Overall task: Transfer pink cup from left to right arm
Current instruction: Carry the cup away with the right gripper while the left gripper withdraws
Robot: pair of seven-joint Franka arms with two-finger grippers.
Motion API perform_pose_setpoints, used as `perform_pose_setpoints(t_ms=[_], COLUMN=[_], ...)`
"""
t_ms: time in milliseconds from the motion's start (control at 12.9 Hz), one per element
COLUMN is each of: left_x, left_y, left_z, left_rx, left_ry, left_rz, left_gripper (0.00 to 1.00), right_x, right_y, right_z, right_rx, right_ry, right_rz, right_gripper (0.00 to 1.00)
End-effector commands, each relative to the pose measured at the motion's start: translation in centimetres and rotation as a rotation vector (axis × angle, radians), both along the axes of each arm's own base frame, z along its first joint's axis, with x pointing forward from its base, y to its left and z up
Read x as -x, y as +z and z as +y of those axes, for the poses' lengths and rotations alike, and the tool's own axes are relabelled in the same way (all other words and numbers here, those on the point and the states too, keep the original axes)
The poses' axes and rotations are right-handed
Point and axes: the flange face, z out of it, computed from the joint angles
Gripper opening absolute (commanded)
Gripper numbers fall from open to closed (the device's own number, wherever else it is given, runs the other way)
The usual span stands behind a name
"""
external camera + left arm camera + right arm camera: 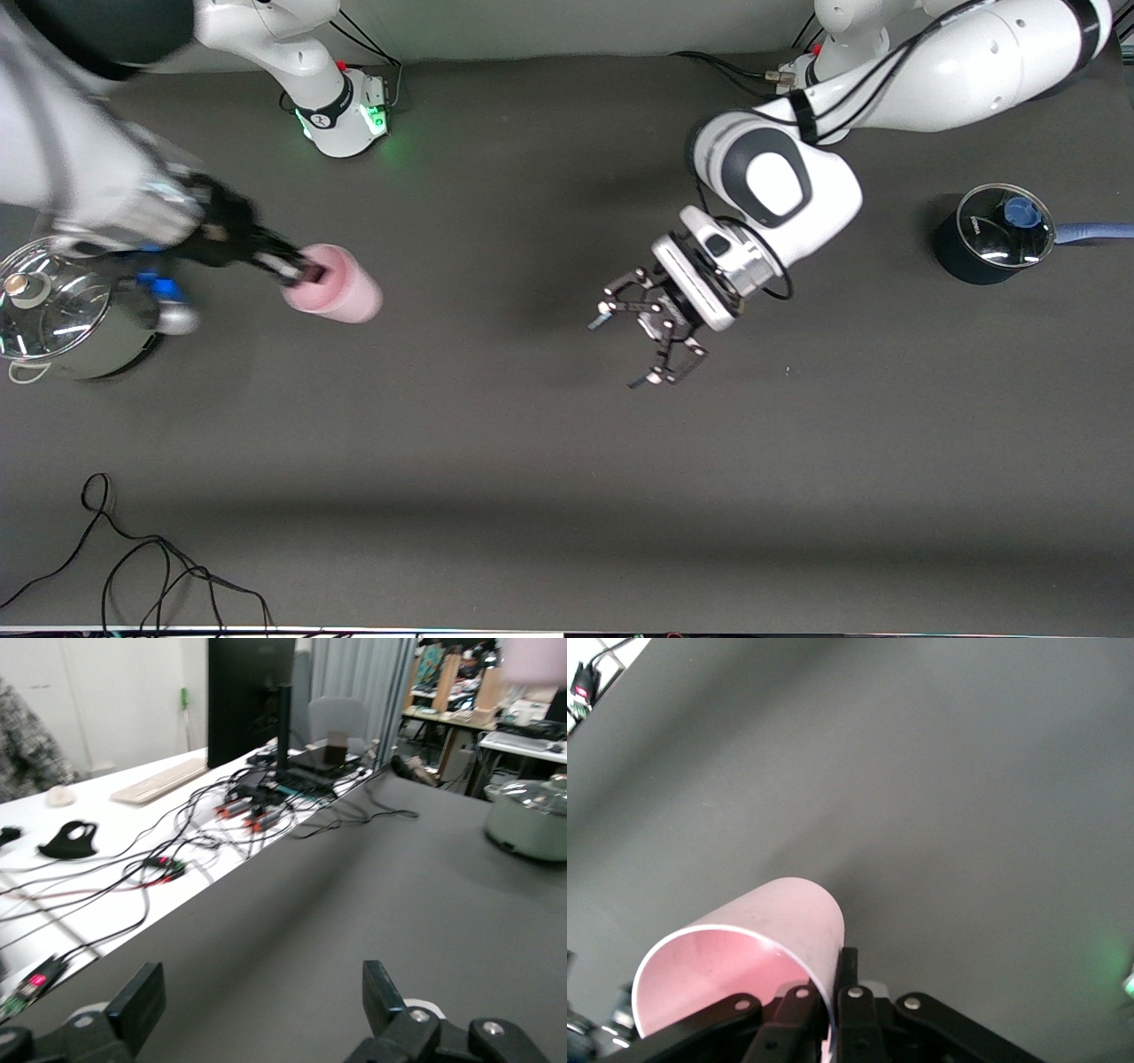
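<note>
Nearest the front camera, loose black cables (pixel 151 576) are lying on the dark table (pixel 567 496) at about seven o'clock in the front view. Farther up, the left gripper (pixel 642 341) is hanging over the bare middle of the table, just past centre toward four o'clock, its claw fingers (pixel 605 310) standing wide apart and holding nothing; in the left wrist view the two black pads (pixel 137 1005) are showing well apart with only table between them. At about nine o'clock the right gripper (pixel 297 270) is pinching the rim of the pink cup (pixel 341 285), its fingers closed narrowly on the cup's wall. The cup is lying tilted on its side in the air over the table, toward the right arm's end; the right wrist view is showing the cup's open mouth (pixel 735 979) with one finger (pixel 846 992) pressing against the wall's outside. Just beside it, at nine o'clock near the edge, a pale grey-green pot (pixel 62 315) with a glass lid is sitting. At two o'clock a dark pot (pixel 992 235) with a glass lid and blue knob is standing.
</note>
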Motion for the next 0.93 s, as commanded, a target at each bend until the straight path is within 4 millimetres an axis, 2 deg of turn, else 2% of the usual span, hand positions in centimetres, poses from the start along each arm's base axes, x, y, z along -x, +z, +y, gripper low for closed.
perform_pose_setpoints(t_ms=[0, 155, 232, 387, 465, 620, 697, 852], left_x=[-0.5, -1.8, -2.9, -4.2, -4.3, -4.4, -4.5, -5.0], left_y=[-1.7, -4.2, -4.5, -7.6, -8.6, -9.9, -11.2, -13.1], left_z=[3.5, 5.8, 7.9, 12.4, 14.3, 17.2, 18.6, 20.9], left_rx=[-0.024, -0.046, -0.007, 0.082, 0.092, 0.090, 0.089, 0.079], left_ry=[0.017, 0.038, 0.045, 0.014, -0.006, -0.026, -0.035, -0.072], left_rz=[0.011, 0.023, 0.024, 0.037, 0.027, 0.008, 0.009, -0.010], left_gripper=[0.99, 0.99, 0.99, 0.99, 0.99, 0.99, 0.99, 0.99], right_x=[0.5, -0.2, -0.6, -1.2, -1.4, -1.4, -1.1, -0.6], right_y=[-1.1, -3.6, -5.3, -9.1, -10.7, -15.0, -17.3, -21.4], right_z=[-5.7, -9.6, -11.4, -16.6, -18.2, -20.7, -21.9, -22.5], right_rx=[0.005, 0.066, 0.072, 0.067, 0.071, 0.081, 0.091, 0.112], right_ry=[0.225, 0.336, 0.373, 0.471, 0.490, 0.505, 0.522, 0.516], right_rz=[-0.016, -0.006, -0.007, -0.046, -0.057, -0.078, -0.101, -0.130], right_gripper=[0.00, 0.00, 0.00, 0.00, 0.00, 0.00, 0.00, 0.00])
